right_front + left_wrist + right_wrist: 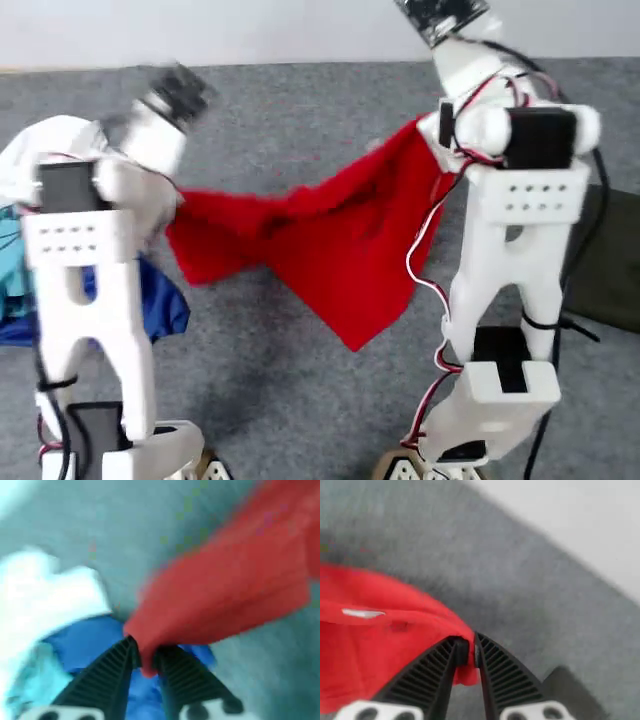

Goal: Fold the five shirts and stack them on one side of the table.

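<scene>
Early going: red shirt [330,240] pinched at both ends by left gripper [145,657] and right gripper [467,647], slung unfolded over table [300,400] centre, crumpled heap [160,305] waiting at nine o'clock, dark cloth [610,260] at three.

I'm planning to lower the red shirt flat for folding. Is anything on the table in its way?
Partly. The blue shirt lies right below the red shirt corner that the left gripper holds, the white shirt beside it. Nothing visible lies under the rest, towards the right gripper, though the cloth hides some of the table.
</scene>
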Robot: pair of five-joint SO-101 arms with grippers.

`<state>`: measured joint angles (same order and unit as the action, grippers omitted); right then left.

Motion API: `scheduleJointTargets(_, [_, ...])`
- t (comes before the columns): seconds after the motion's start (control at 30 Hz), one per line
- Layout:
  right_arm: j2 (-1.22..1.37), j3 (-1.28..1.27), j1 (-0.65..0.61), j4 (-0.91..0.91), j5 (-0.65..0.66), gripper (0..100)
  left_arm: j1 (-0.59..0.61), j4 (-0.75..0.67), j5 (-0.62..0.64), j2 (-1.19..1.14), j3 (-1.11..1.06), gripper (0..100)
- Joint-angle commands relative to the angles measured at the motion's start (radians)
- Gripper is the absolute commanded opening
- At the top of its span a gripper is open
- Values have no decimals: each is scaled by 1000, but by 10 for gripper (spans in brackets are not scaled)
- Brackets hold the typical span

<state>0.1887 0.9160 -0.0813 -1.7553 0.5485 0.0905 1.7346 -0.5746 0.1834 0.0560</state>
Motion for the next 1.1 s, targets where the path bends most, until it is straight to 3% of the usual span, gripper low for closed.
scheduleJointTargets(0.0, [-61, -54, -4, -33, -3, 11, -78, 18, -86, 26, -196, 47])
scheduleJointTargets(0.13, [-59, -84, -4, -31, -3, 11, -118, 12, -97, 25, -262, 122])
scheduleJointTargets(0.4, [-58, -89, -15, -31, -8, 11, -112, -32, -98, 25, -260, 122])
scheduleJointTargets(0.67, [-58, -89, -38, -31, -6, 11, -110, -28, -98, 34, -260, 8])
scheduleJointTargets(1.07, [-67, -89, -42, -31, -6, 11, -3, 18, -97, 31, -62, 5])
